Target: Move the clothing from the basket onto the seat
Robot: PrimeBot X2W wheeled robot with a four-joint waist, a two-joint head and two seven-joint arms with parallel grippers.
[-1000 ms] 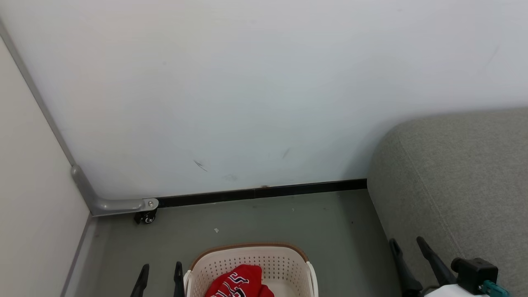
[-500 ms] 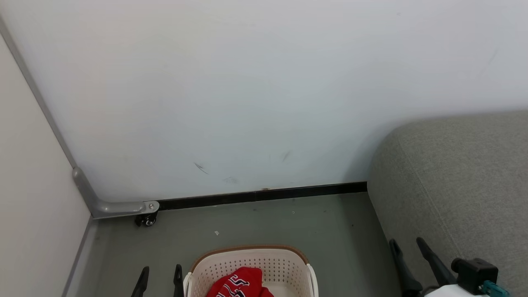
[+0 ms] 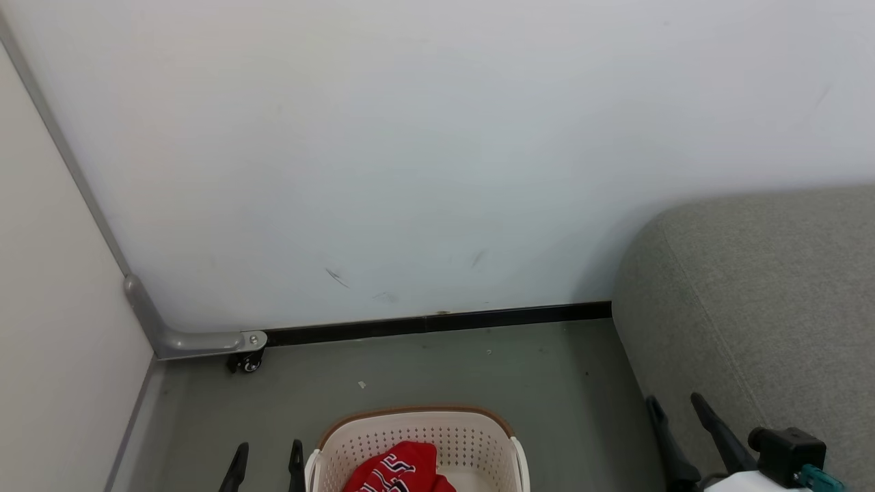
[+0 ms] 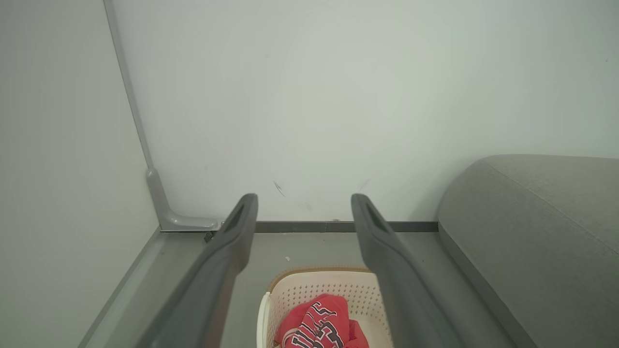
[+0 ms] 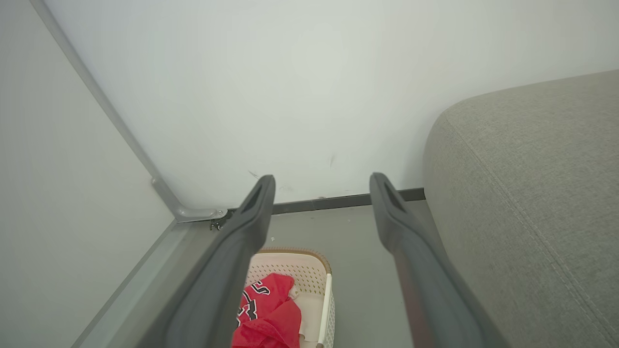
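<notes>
The basket (image 3: 437,432), cream-white with perforated sides and a brown rim, is seen upright on the floor (image 3: 533,376), near and central. The clothing (image 3: 396,468), red with black-and-white lettering, is bunched inside it, heaped toward the left side. The seat (image 3: 765,294), grey fabric with a rounded corner and a stitched seam, is found at the right, apart from the basket.

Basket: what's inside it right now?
Red clothing with black-and-white lettering lies bunched in the basket, toward its left. Anything under the fabric, and the basket's near end, cannot be seen.
</notes>
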